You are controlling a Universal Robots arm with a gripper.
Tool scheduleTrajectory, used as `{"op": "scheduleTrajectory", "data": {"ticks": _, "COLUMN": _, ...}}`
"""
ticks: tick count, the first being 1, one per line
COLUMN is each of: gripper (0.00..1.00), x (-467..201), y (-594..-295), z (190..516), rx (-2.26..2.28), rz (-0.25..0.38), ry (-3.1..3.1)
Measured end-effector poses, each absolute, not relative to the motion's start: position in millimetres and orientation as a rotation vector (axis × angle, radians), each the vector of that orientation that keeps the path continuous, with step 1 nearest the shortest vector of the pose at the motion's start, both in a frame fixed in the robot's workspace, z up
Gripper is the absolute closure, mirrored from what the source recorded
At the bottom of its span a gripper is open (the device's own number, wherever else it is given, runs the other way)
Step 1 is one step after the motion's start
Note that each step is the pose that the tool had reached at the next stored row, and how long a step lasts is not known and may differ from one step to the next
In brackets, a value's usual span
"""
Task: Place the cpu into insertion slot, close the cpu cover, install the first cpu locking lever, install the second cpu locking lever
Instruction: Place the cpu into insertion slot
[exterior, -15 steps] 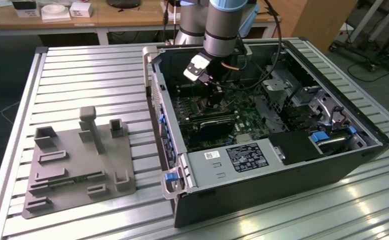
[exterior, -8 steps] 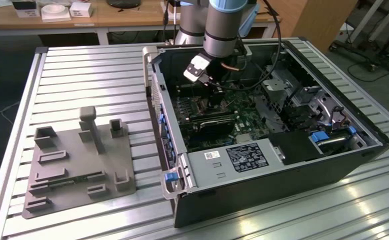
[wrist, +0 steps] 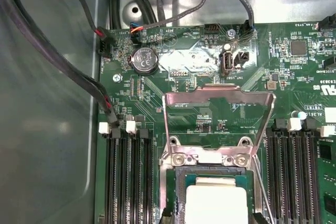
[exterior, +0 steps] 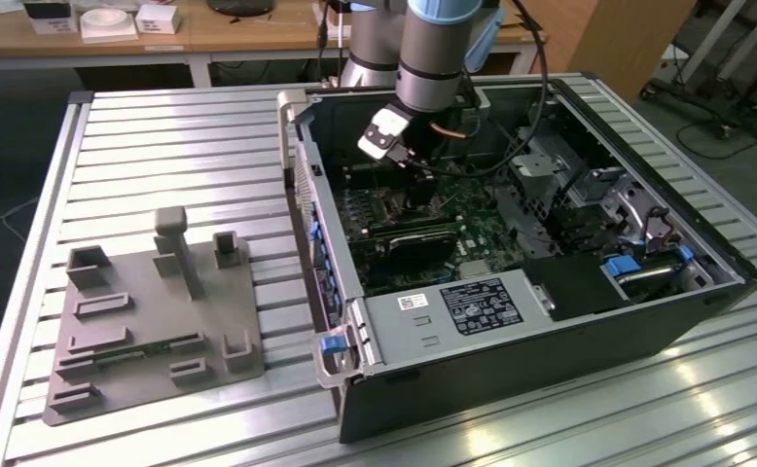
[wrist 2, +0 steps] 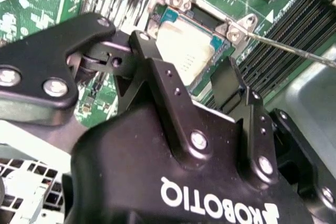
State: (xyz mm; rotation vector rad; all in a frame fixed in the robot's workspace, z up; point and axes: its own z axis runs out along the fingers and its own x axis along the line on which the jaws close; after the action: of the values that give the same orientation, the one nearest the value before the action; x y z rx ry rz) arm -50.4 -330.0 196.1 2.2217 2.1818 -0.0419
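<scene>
We see the pincer [exterior: 419,195], upper centre of the exterior view, open astride the cpu [wrist 2: 184,43]. It sits in the insertion slot [wrist: 180,187], cpu cover [wrist: 219,99] raised.

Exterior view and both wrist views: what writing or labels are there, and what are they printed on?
Gripper: white maker's lettering on its black body, upside down in the second wrist view.
White sticker and black sticker on the grey unit: print too small to read.
Green circuit board: white markings, too small to read with certainty.
</scene>
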Motion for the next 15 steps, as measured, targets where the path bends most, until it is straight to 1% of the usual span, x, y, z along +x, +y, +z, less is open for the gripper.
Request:
{"op": "scheduleTrajectory", "data": {"ticks": 2, "gripper": 0.35, "x": -49.9, "y": -330.1, "z": 196.1, "rx": 2.22, "rz": -0.042, "ry": 2.184}}
{"op": "scheduleTrajectory", "data": {"ticks": 3, "gripper": 0.42, "x": -49.9, "y": -330.2, "z": 196.1, "rx": 2.219, "rz": -0.041, "ry": 2.184}}
{"op": "scheduleTrajectory", "data": {"ticks": 4, "gripper": 0.42, "x": -49.8, "y": -330.3, "z": 196.2, "rx": 2.219, "rz": -0.042, "ry": 2.185}}
{"op": "scheduleTrajectory", "data": {"ticks": 5, "gripper": 0.47, "x": -49.7, "y": -330.4, "z": 196.2, "rx": 2.218, "rz": -0.042, "ry": 2.185}}
{"op": "scheduleTrajectory", "data": {"ticks": 15, "gripper": 0.47, "x": -49.2, "y": -330.5, "z": 198.6, "rx": 2.214, "rz": -0.052, "ry": 2.18}}
